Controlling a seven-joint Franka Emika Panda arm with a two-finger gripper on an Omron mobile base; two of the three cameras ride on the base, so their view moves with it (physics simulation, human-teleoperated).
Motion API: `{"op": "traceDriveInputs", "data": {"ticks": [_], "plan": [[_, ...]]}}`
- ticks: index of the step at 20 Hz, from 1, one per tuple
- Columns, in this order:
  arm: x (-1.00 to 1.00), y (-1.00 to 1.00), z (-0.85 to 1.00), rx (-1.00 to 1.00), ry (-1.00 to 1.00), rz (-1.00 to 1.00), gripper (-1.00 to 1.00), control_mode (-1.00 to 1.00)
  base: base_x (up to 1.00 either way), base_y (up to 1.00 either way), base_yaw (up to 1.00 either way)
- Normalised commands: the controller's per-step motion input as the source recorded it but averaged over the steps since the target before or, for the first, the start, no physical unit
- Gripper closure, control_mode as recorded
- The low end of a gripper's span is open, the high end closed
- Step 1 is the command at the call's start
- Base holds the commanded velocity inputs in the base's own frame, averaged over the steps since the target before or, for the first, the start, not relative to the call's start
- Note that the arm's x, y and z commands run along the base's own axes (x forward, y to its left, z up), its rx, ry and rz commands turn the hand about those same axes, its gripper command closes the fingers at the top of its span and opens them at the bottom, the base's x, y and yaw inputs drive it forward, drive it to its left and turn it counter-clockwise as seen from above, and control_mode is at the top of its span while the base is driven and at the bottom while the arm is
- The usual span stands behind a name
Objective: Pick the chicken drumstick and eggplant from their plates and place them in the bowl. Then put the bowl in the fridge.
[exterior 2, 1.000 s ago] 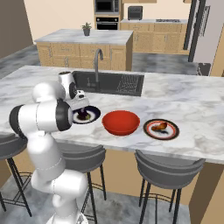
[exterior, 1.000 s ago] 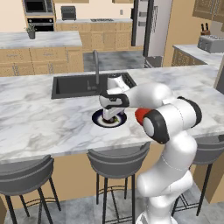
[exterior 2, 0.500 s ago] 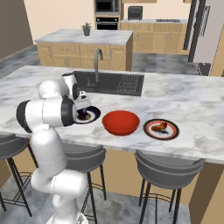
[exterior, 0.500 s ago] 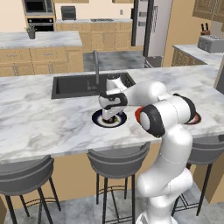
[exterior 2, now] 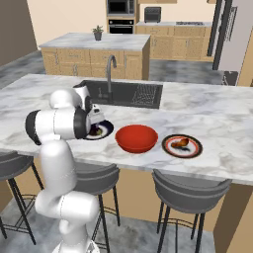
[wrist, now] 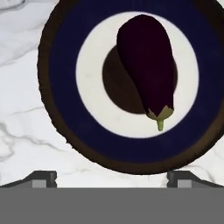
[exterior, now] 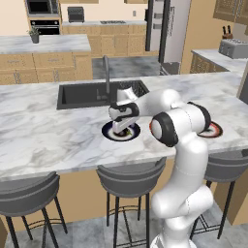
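The dark purple eggplant (wrist: 146, 72) lies on the black-rimmed plate (wrist: 65, 109) with a white ring, its green stem toward me. My gripper (wrist: 112, 178) hangs open right above that plate (exterior: 107, 131), its fingertips (wrist: 43, 177) spread wide at the plate's near rim, holding nothing. In the right base view, the glossy red bowl (exterior 2: 137, 138) stands just right of this plate (exterior 2: 103, 130). Further right, the orange-brown chicken drumstick (exterior 2: 179, 143) rests on the reddish-rimmed plate (exterior 2: 194, 151). The grey fridge (exterior: 167, 29) stands far behind the counter.
A black sink (exterior: 82, 94) with a tall faucet (exterior: 106, 72) sits just behind the plates on the marble counter (exterior: 43, 135). Grey stools (exterior: 128, 177) line the counter's near side. A toaster (exterior: 233, 47) stands on the side counter at right.
The arm's elbow has swung a little toward the plate. The hand stays over the eggplant plate, slightly lower, still open.
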Motion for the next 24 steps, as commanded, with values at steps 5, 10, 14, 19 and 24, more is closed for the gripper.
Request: {"op": "traceDriveInputs", "data": {"ticks": [5, 10, 14, 19, 24], "plan": [[0.24, 0.00, -0.20, 0.00, 0.05, 0.00, -1.00, -1.00, 0.00, 0.00, 0.00], [0.25, 0.09, -0.18, 0.00, 0.00, 0.00, -1.00, -1.00, 0.00, 0.00, 0.00], [0.26, 0.09, -0.14, 0.00, 0.00, 0.00, -1.00, -1.00, 0.00, 0.00, 0.00], [0.23, 0.09, -0.16, 0.00, 0.00, 0.00, -1.00, -1.00, 0.00, 0.00, 0.00], [0.33, 0.04, -0.12, 0.00, 0.00, 0.00, -1.00, -1.00, 0.00, 0.00, 0.00]]}}
